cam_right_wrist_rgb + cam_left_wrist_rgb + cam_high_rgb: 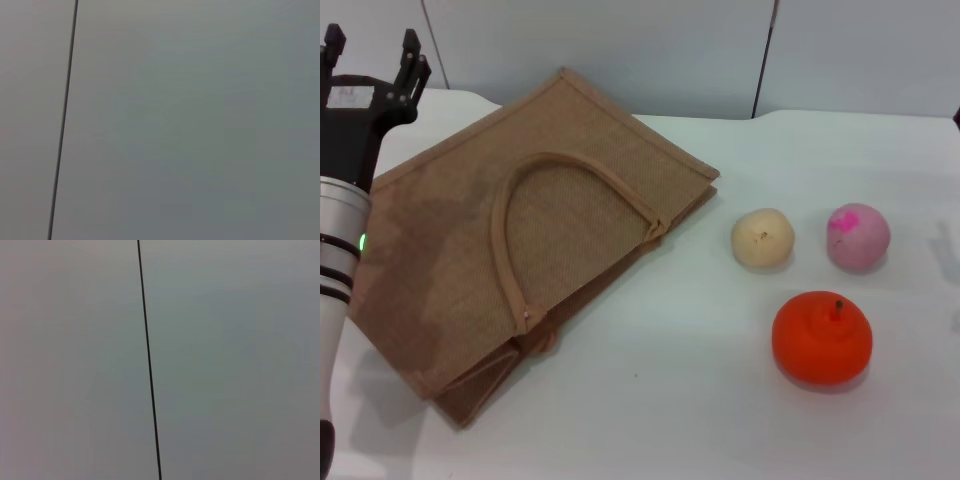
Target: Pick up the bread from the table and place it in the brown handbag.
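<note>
— Where's the bread? I can't spot it.

— Neither can I. No long striped loaf shows anywhere on the table (650, 400). Taking twelve as straight away from the robot, at about two o'clock there's a pale round bun (762, 238), a pink ball (858, 236) just beside it, and an orange fruit (821, 338) nearer us. None of them is the loaf. It may be inside the bag or off to the side; I can't tell.

— And the bag?

— The brown handbag (440, 240) lies flat from ten to eight o'clock. One looped handle (500, 230) lies on top of it, and its mouth edge faces roughly four o'clock, pressed shut by its own weight.

— The hands?

— The left hand (372, 55) hangs at eleven o'clock, up beyond the bag's left side, its fingers spread wide with nothing between them. The right hand isn't in sight. Both wrist cameras see only a grey wall with a dark seam (148, 360).

— How would the loaf handle, if it turns up?

— I'd guess light and soft, so easy to crush. I'd pinch gently across its short width at the middle, so it hangs level. The jute looks limp, so I'd expect the mouth to need lifting by a handle before anything slides in.
</note>
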Available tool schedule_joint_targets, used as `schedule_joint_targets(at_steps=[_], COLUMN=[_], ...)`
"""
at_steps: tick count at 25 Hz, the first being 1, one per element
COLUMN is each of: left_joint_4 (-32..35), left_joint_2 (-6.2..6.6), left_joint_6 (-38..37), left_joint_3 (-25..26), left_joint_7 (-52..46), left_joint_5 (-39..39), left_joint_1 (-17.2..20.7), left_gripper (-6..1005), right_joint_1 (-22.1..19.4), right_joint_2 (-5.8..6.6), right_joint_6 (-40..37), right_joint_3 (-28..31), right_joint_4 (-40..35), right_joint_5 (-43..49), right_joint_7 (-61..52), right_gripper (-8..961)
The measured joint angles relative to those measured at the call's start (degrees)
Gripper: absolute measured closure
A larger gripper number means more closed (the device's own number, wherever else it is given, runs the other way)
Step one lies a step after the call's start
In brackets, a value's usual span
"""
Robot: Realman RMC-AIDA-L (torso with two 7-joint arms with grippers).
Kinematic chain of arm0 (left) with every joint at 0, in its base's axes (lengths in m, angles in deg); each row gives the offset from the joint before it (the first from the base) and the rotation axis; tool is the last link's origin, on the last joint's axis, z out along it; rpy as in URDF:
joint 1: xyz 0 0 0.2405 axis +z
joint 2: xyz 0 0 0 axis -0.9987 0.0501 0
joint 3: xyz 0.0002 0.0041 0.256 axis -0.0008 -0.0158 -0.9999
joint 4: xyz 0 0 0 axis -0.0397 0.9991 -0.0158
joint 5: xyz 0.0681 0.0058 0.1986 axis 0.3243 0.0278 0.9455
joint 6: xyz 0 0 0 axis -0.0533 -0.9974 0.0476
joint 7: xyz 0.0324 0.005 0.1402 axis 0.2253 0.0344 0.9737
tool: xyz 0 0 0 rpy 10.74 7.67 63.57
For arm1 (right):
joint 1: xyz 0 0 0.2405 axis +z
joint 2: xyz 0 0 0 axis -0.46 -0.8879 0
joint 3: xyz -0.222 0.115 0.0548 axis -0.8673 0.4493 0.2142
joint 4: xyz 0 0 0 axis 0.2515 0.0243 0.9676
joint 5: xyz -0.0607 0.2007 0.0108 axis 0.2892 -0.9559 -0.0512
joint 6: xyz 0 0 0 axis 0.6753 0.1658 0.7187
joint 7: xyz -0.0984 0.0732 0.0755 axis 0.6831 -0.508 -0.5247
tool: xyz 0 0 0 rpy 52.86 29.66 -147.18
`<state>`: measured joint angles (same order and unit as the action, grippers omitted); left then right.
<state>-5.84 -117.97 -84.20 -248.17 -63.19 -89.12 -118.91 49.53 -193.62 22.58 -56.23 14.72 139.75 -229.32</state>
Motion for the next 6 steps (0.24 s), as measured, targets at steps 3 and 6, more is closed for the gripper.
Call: schedule_joint_targets(at_steps=[3, 6], left_joint_4=[0.02, 0.05], left_joint_2=[0.0, 0.0], left_joint_6=[-0.02, -0.03], left_joint_3=[0.01, 0.01], left_joint_7=[0.02, 0.04], left_joint_5=[0.0, 0.0], left_joint_1=[0.02, 0.04], left_gripper=[188, 188], right_joint_1=[0.0, 0.0], right_joint_2=[-0.02, -0.03], right_joint_6=[-0.02, -0.02], right_joint_3=[0.0, 0.0], right_joint_4=[0.0, 0.0], right_joint_5=[0.0, 0.0], right_joint_7=[0.0, 0.0], right_gripper=[62, 62])
